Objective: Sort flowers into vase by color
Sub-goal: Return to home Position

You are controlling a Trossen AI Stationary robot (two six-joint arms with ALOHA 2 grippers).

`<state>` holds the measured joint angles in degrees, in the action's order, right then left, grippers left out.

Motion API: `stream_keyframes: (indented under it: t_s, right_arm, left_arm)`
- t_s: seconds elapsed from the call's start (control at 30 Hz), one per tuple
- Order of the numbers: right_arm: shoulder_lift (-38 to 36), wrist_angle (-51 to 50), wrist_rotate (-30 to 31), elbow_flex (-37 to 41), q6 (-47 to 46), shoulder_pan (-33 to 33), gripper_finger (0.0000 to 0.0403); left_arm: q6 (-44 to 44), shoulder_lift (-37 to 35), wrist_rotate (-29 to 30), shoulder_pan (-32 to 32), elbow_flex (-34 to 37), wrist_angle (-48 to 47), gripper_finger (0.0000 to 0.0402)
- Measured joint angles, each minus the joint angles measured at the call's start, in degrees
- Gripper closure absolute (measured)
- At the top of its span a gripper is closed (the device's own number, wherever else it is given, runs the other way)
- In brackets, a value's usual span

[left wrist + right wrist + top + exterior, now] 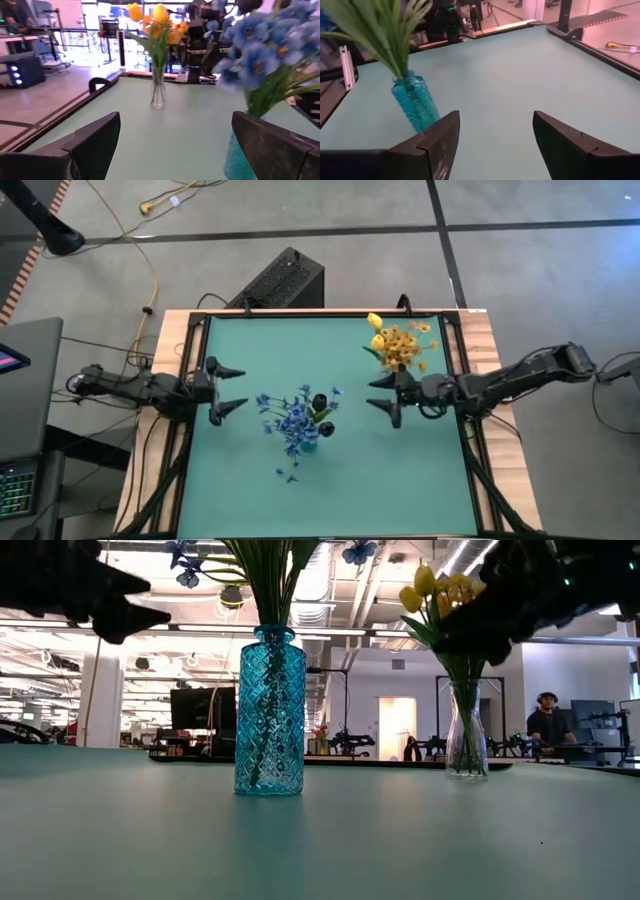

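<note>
A blue patterned glass vase (269, 710) stands near the table's middle and holds blue small-bloom sprays (293, 420) and dark buds (321, 402) on green stalks. A clear glass vase (467, 732) stands near the far right corner with yellow tulips (375, 323) and yellow sprays (405, 346). My left gripper (227, 388) hovers open at the left of the blue vase, holding nothing. My right gripper (385, 394) hovers open between the two vases, just near of the yellow bunch, holding nothing.
The green mat (340, 490) has a black frame (490, 340) around it. A black box (285, 280) sits beyond the far edge. Bare mat lies along the near side. A person (547, 722) sits at a desk far behind the table.
</note>
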<state>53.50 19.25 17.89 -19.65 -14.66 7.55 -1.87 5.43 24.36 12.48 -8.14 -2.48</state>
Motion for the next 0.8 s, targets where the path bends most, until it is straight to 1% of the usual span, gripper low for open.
stream_keyframes:
  t_s: [0.07,0.17,0.23,0.3,0.4,0.43,0.47,0.6,0.8]
  right_arm:
    - [-2.10,1.41,-0.44,2.04,-0.05,-1.03,0.0150]
    - [-4.64,1.75,-5.24,3.91,0.80,-3.52,0.0196]
    - [-5.55,2.87,-9.48,5.20,0.95,-5.38,0.0239]
    - [-6.09,3.54,-12.60,6.20,0.75,-7.02,0.0292]
    - [-6.47,3.66,-13.73,7.06,0.07,-8.52,0.0373]
    - [-6.53,3.71,-13.73,7.45,-0.15,-8.73,0.0384]
    - [-6.81,3.70,-13.69,7.98,-0.66,-8.91,0.0385]
    - [-9.36,3.64,-13.62,10.81,-2.49,-8.89,0.0372]
    - [-17.00,2.43,-14.24,15.32,-3.35,-9.14,0.0387]
  left_arm:
    - [-1.22,-1.19,-0.26,-1.39,1.43,-0.21,0.0031]
    - [-3.34,-2.34,-3.25,-3.71,3.50,0.79,0.0031]
    - [-3.82,-2.62,-4.95,-5.28,4.17,0.80,0.0031]
    - [-3.69,-2.62,-6.20,-6.69,4.32,0.48,0.0032]
    - [-3.23,-2.62,-7.58,-8.40,4.32,0.50,0.0046]
    - [-3.19,-2.62,-7.58,-8.73,4.32,0.44,0.0054]
    - [-3.00,-2.62,-7.58,-9.06,4.32,0.26,0.0063]
    - [-2.71,-2.62,-7.56,-9.49,4.32,-0.88,0.0111]
    - [-3.94,-2.60,-8.00,-9.47,4.28,-4.57,0.0199]
